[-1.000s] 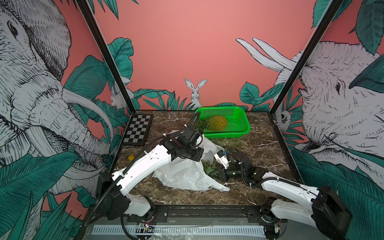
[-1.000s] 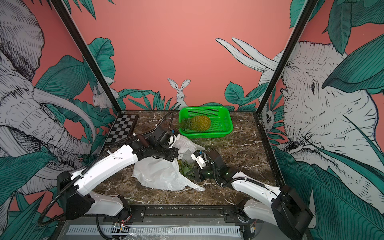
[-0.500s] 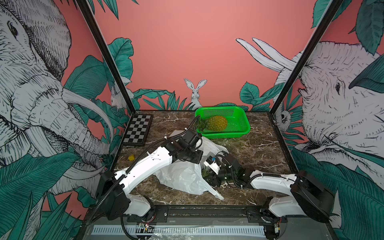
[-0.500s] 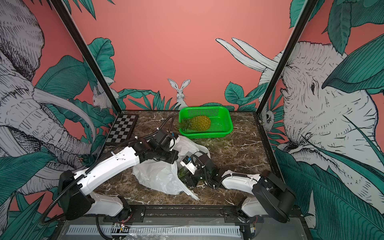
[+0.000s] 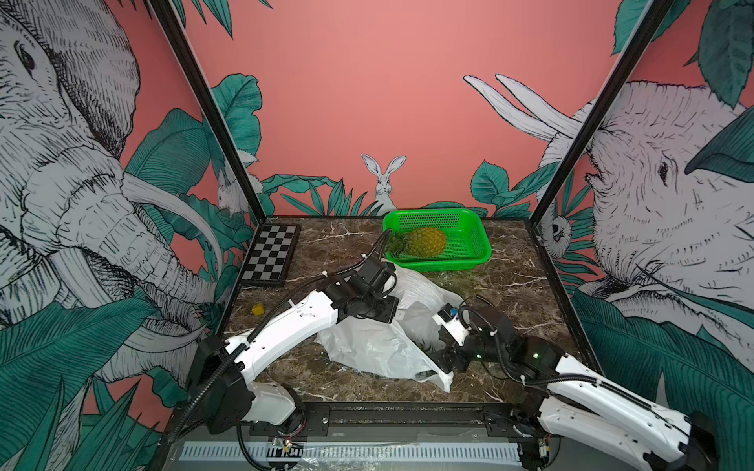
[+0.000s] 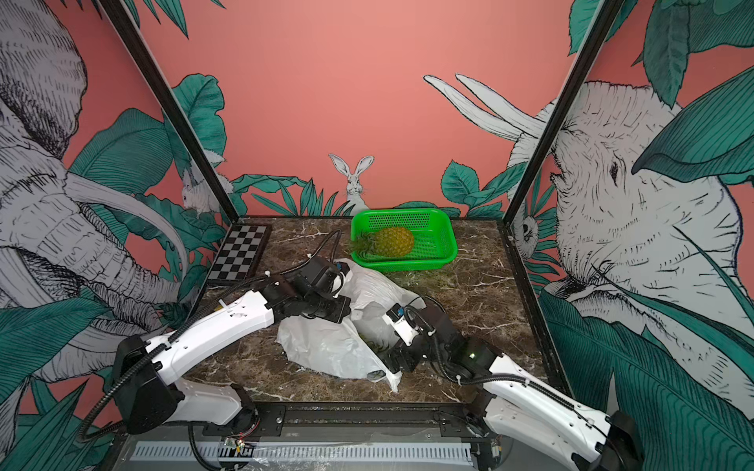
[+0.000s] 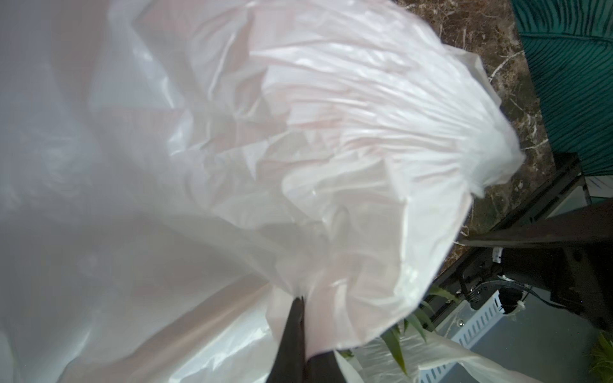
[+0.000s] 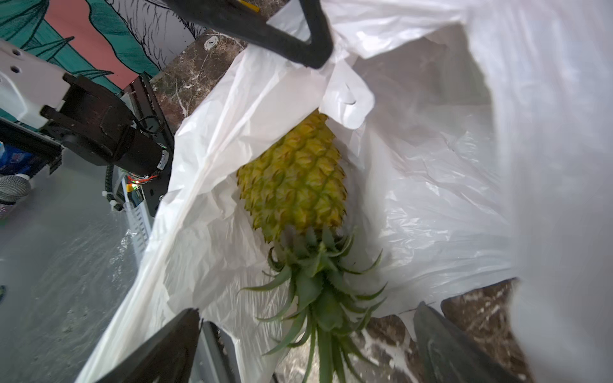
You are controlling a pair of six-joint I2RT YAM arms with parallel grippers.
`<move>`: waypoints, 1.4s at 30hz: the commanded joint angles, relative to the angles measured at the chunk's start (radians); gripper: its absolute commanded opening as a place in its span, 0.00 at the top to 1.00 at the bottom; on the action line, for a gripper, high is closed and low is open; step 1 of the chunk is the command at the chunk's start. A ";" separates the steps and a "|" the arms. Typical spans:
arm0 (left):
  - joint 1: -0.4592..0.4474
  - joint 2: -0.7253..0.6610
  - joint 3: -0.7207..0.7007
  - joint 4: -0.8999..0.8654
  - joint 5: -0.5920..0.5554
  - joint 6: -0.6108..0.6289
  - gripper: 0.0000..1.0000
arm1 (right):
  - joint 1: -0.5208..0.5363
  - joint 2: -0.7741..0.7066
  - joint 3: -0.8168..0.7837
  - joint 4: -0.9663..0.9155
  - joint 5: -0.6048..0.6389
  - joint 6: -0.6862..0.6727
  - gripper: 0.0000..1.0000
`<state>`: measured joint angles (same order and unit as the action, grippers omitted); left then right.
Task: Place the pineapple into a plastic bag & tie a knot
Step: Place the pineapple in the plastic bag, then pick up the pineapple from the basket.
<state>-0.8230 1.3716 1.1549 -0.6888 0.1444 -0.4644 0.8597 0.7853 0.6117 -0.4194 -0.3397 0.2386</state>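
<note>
The white plastic bag (image 5: 375, 346) (image 6: 322, 346) lies crumpled in the middle of the marble table, its mouth facing my right arm. My left gripper (image 7: 300, 303) (image 5: 398, 310) is shut on a fold of the bag's upper rim and holds it raised. Inside the bag lies the pineapple (image 8: 295, 179), yellow body deep in, green crown toward the mouth. My right gripper (image 8: 306, 318) (image 5: 442, 359) stands open at the mouth, its fingers on either side of the crown leaves without touching them. No knot is in view.
A second pineapple (image 5: 424, 241) lies in the green basket (image 5: 479, 244) at the back right. A checkerboard (image 5: 271, 253) rests at the back left, and a small yellow block (image 5: 257, 310) near the left wall. A black frame rail (image 5: 408, 407) bounds the front edge.
My right gripper went from nearly shut on the pineapple's crown to wide open, pushed into the bag's mouth and then drew back a little. The left gripper kept its hold on the bag.
</note>
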 commanded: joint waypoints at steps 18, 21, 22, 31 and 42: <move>0.004 -0.012 -0.033 0.057 0.037 0.000 1.00 | 0.016 0.072 0.065 -0.108 0.426 0.233 0.08; 0.004 -0.017 -0.038 0.043 0.045 0.007 1.00 | 0.013 0.024 0.026 0.012 0.348 0.248 0.04; 0.001 -0.019 -0.041 0.037 0.048 0.010 1.00 | 0.012 0.013 0.040 0.028 0.335 0.265 0.04; -0.025 -0.048 -0.070 0.054 0.037 -0.005 1.00 | 0.011 -0.034 0.229 0.057 0.335 0.393 0.04; -0.042 -0.045 -0.056 0.042 -0.009 -0.027 1.00 | -0.046 0.657 0.840 -0.184 0.666 0.957 0.04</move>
<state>-0.8627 1.3579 1.0950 -0.6403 0.1638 -0.4782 0.8318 1.4006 1.4185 -0.5854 0.2165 0.9524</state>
